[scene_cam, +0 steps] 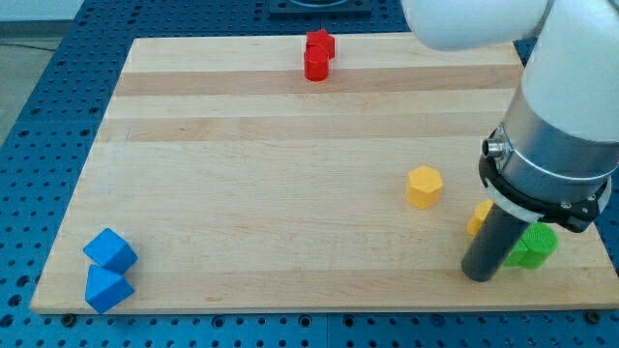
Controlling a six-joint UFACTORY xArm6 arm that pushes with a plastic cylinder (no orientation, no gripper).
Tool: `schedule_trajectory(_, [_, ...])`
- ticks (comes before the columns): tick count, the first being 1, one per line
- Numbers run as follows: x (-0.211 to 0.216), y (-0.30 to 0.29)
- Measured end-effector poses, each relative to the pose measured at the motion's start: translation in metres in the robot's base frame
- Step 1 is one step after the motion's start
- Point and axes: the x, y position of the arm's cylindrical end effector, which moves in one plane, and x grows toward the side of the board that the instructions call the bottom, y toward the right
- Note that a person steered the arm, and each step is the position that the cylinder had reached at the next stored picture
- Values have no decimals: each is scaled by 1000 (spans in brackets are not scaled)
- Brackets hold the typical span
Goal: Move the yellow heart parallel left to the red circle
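Observation:
A yellow block (478,218), partly hidden behind my rod so its shape is unclear, lies at the view's lower right. A yellow hexagon (424,187) sits to its upper left. Two red blocks stand touching at the view's top centre: a rounded one (315,67) and an angular one (320,43) just above it. My tip (478,277) rests on the board just below the hidden yellow block and left of a green block (533,246). Whether the rod touches either block cannot be told.
Two blue blocks (109,249) (106,289) sit together at the view's lower left corner. The arm's white and grey body (556,145) covers the board's right edge. The wooden board (290,193) lies on a blue perforated table.

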Motion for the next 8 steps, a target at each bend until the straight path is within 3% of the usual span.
schedule_trajectory(4, [-12,-47])
schedule_trajectory(8, [-85,-23])
